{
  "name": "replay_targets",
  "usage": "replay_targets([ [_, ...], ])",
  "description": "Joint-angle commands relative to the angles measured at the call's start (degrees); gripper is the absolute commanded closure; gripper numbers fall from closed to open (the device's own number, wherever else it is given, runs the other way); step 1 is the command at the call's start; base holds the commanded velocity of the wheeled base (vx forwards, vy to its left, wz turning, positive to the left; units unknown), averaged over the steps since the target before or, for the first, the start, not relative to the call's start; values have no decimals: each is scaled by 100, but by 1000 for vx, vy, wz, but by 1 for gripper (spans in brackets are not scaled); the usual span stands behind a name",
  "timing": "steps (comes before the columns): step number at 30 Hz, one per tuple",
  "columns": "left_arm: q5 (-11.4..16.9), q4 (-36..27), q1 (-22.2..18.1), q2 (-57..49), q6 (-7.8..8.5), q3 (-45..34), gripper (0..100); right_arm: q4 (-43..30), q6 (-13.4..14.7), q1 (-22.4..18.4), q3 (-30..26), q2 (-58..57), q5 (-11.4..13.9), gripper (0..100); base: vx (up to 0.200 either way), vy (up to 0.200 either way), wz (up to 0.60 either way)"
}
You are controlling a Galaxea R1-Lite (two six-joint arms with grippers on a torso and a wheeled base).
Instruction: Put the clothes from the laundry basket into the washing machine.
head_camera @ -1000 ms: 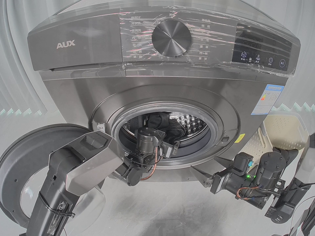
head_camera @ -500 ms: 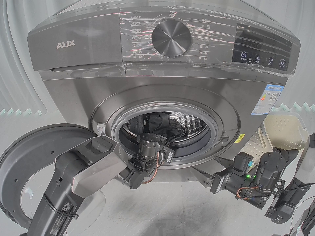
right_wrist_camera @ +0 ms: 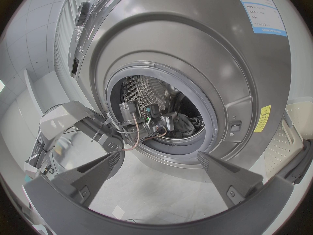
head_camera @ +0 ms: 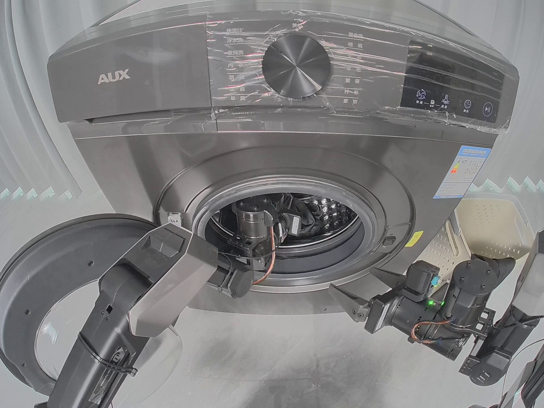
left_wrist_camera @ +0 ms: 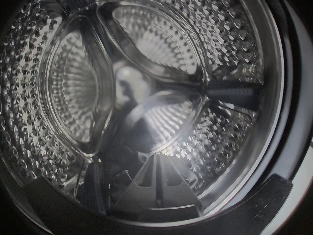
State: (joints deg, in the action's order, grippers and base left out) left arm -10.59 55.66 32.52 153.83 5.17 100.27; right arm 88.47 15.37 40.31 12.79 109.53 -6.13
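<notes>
Right now your left hand [left_wrist_camera: 156, 160] is sitting inside the drum [left_wrist_camera: 212, 33] of the washing machine [head_camera: 170, 160], shut empty against what looks like a dark garment [head_camera: 310, 217] bunching just inside the opening. I'd judge you're pushing the clothes further in. The next move calls for backing out without snagging cloth. Your right hand [head_camera: 351, 280] is hovering released near the laundry basket [head_camera: 493, 228].

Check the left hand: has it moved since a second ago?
Yes. The left hand, now shut, rose from the door ring's lower rim into the drum.
</notes>
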Motion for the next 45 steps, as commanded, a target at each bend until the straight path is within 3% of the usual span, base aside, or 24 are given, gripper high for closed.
replay_targets([
  [1, -92, 15, -176, 314, -16, 643, 100, -5, -8, -41, -57, -345, 191, 0, 0, 0, 0],
  [8, -92, 15, -247, 428, -7, 775, 100, -14, -17, -261, -83, -547, 288, 0, 0, 0, 0],
  [13, -92, 15, -273, 437, -7, 775, 100, -14, -26, -305, -163, -723, 517, 0, 0, 0, 0],
  [14, -92, 6, -308, 437, 2, 740, 0, -14, -34, -340, -163, -732, 525, 0, 0, 0, 0],
  [21, -92, 6, -247, 332, -121, 379, 0, -14, -69, -314, -180, -670, 481, 0, 0, 0, 0],
  [26, -92, -3, 8, -240, -113, -596, 0, -5, -96, -331, -83, -635, 420, 0, 0, 0, 0],
  [32, -83, 24, 281, -925, -113, -1589, 0, -14, -122, -252, 13, -626, -213, 0, 0, 0, 0],
  [42, -13, 419, 764, -1505, -139, -2881, 0, -14, -280, -199, 40, -565, -266, 0, 0, 0, 0],
  [44, -13, 428, 799, -1532, -165, -2934, 0, -5, -280, -199, 40, -582, -266, 0, 0, 0, 0],
  [45, -13, 507, 958, -1664, -253, -3171, 0, -14, -298, -199, 48, -670, -266, 0, 0, 0, 0],
])
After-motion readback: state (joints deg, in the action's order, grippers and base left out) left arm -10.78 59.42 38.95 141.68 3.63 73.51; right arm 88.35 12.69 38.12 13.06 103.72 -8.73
